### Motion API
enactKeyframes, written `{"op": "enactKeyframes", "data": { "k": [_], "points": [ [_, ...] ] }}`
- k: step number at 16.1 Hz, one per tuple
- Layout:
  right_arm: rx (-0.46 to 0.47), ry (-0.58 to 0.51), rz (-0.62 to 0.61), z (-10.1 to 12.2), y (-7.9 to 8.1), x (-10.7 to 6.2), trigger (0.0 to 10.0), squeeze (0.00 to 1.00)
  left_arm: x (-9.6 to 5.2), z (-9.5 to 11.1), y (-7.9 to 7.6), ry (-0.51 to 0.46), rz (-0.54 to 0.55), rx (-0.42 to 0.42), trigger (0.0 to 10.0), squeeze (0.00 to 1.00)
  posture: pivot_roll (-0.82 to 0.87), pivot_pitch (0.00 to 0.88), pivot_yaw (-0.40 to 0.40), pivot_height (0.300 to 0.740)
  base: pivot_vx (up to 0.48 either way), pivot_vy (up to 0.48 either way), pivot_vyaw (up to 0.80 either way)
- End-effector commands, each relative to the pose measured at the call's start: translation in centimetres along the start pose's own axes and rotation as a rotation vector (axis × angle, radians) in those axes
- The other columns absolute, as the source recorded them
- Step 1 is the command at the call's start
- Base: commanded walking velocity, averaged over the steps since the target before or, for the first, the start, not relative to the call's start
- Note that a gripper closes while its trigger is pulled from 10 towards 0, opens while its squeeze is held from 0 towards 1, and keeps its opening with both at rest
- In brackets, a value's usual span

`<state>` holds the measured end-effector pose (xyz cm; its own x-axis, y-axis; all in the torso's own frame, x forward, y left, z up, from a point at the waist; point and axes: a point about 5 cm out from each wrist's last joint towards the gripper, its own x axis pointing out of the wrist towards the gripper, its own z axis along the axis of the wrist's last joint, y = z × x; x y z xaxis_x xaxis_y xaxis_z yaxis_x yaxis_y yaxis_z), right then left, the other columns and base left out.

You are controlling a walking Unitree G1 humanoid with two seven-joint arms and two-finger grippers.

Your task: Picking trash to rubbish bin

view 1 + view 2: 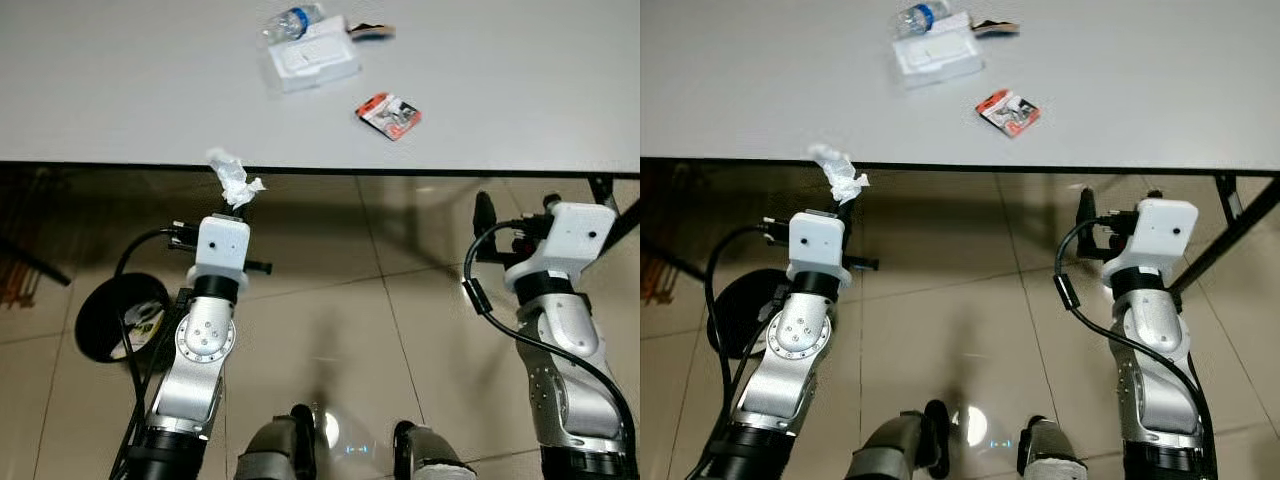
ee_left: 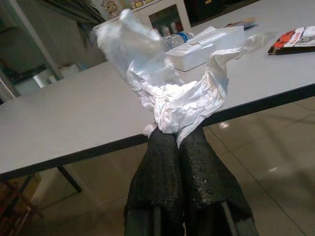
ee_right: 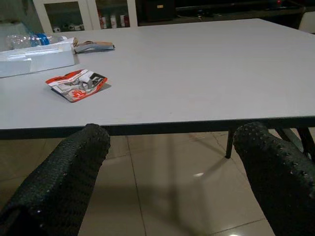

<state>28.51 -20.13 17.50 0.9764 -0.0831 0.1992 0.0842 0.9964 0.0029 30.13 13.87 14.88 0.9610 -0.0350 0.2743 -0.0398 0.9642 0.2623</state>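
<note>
Now your left gripper (image 2: 178, 140) pinches the crumpled tissue (image 2: 172, 93) at the table's (image 1: 500, 110) near edge; your right gripper (image 3: 170, 147) hangs spread.

We record even, diffuse overhead light on the table (image 1: 120, 90). Specular glare on the floor tiles (image 1: 345, 440) near the feet. Under-table area shadowed. Left wrist view soft; crumpled tissue (image 2: 172, 93) partly blurred, overexposed.

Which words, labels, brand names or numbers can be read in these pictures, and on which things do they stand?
None can be read.
Red packet on the table: it carries print, too small and blurred to read.
Bottle with a blue label: no letters can be made out.
White box: no writing shows.
Crumpled tissue in the left gripper: no writing shows.
</note>
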Motion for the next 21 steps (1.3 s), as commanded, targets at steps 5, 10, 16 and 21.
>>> {"op": "enactKeyframes", "data": {
  "k": [5, 10, 16, 21],
  "points": [
    [-0.006, 0.052, 0.027, -0.79, 0.56, -0.07, 10.0, 0.00, -0.07, -0.17, 0.26, 0.017, 0.008, 0.006, 10.0, 0.00, -0.04, 0.281, 0.124, 0.740, 0.000, 0.000, 0.61],
    [-0.004, 0.053, 0.036, -0.76, 0.65, 0.03, 10.0, 0.00, -0.01, -0.18, 0.19, 0.020, 0.004, 0.009, 10.0, 0.00, -0.04, 0.275, 0.127, 0.740, 0.000, 0.000, 0.80],
    [-0.004, 0.056, 0.052, -0.86, 0.92, 0.05, 10.0, 0.00, 0.07, -0.11, 0.12, 0.018, -0.003, 0.010, 10.0, 0.00, -0.04, 0.266, 0.130, 0.740, 0.000, 0.000, 0.80],
    [0.001, 0.059, 0.058, -0.99, 1.04, 0.02, 10.0, 0.00, 0.08, -0.06, 0.04, 0.017, -0.003, 0.006, 10.0, 0.00, -0.04, 0.264, 0.130, 0.740, 0.000, 0.000, 0.80]
  ]
}}
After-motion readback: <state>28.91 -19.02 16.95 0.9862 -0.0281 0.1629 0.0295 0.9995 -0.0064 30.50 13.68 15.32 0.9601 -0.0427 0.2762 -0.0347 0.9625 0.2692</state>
